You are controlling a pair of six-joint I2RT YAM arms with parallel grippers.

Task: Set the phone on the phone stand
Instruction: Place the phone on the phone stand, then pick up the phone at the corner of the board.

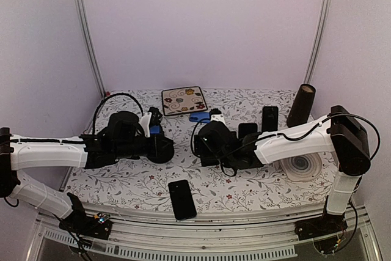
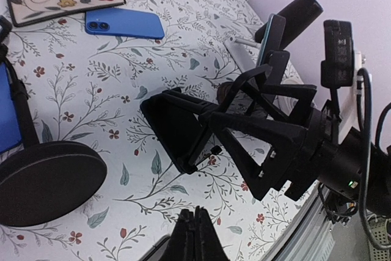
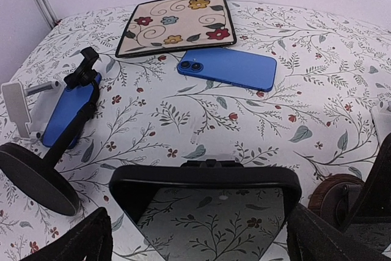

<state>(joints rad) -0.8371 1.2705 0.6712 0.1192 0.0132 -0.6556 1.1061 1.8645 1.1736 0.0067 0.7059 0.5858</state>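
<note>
The right pincer (image 3: pixel 197 213) stands spread to its full width, and a black phone (image 3: pixel 204 203) sits in the gap between its matte black fingers. The phone is a flat slab with rounded corners, tilted up from the cloth. Its glossy screen mirrors the leaf-and-berry print. I cannot tell whether the pads touch its edges.

The left pincer (image 2: pixel 195 233) is closed, its two thin dark tips pressed together with nothing between them.

Ahead and to the left of the right pincer is the phone stand (image 3: pixel 35 178). It has a round, flat, matte black base, a slim slanted stem and a small clamp at the top. A blue phone (image 3: pixel 70 107) lies along that stem; whether the clamp grips it is not clear. The base sits just left of the left pincer's tips.

Straight ahead of the right pincer, well apart, a second blue phone (image 3: pixel 227 67) lies flat with its back up and two round lenses at one end. Beyond it is a square cream tile (image 3: pixel 177 25) with a dark rim, swirls and painted flowers.

A white tablecloth (image 3: pixel 317 102) printed with sprigs covers everything. Another black phone (image 1: pixel 182 198) lies flat behind both pincers, near the arms' edge of the table.
</note>
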